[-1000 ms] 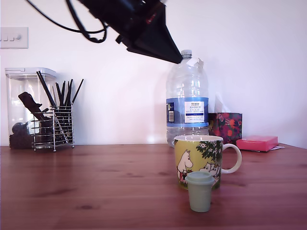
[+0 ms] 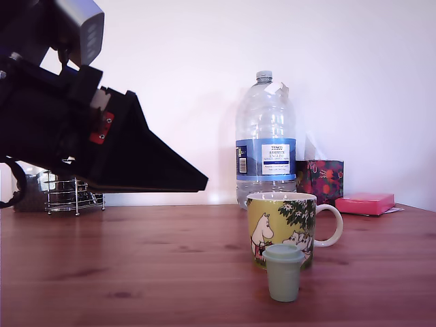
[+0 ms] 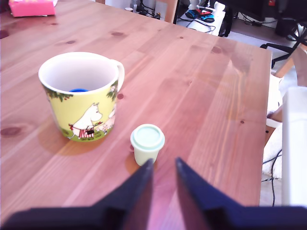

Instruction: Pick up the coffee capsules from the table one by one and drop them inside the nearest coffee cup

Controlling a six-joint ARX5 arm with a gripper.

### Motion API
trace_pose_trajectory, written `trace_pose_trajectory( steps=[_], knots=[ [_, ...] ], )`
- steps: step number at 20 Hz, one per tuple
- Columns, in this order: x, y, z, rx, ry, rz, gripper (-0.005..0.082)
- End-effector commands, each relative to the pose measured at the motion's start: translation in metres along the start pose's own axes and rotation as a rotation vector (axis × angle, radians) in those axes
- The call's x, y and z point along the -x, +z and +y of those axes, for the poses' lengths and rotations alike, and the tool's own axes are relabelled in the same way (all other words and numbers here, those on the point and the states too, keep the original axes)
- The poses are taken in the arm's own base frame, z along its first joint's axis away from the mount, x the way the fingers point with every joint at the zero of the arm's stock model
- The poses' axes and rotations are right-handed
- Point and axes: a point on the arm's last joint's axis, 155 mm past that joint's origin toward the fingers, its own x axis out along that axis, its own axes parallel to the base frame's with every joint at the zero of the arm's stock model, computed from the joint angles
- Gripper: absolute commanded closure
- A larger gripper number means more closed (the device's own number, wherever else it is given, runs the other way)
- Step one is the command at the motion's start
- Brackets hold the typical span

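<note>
In the exterior view, your end effector (image 2: 199, 182) hangs above the surface (image 2: 136, 266) on the exterior view's left, well apart from the green capsule (image 2: 283, 274). That capsule stands upright on the wood in front of the coffee cup (image 2: 274, 219), and a water bottle (image 2: 266, 146) rises behind them.

In the wrist view, your end effector (image 3: 163, 165) is parted by a narrow gap and grips nothing (the green capsule (image 3: 147, 143) sits just beyond its tips, untouched). The coffee cup (image 3: 80, 98) stands near it, with a blue capsule (image 3: 78, 89) showing inside.
</note>
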Motion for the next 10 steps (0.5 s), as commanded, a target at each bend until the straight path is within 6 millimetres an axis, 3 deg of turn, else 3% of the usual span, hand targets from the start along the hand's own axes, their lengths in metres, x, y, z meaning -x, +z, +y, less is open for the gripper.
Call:
trace_pose_trajectory(
  steps=[1,10],
  knots=[
    [-0.002,-0.014,-0.003,-0.019,-0.009,0.032,0.0099],
    [-0.019,-0.031,-0.002,-0.041,0.011,0.059,0.0072]
  ],
)
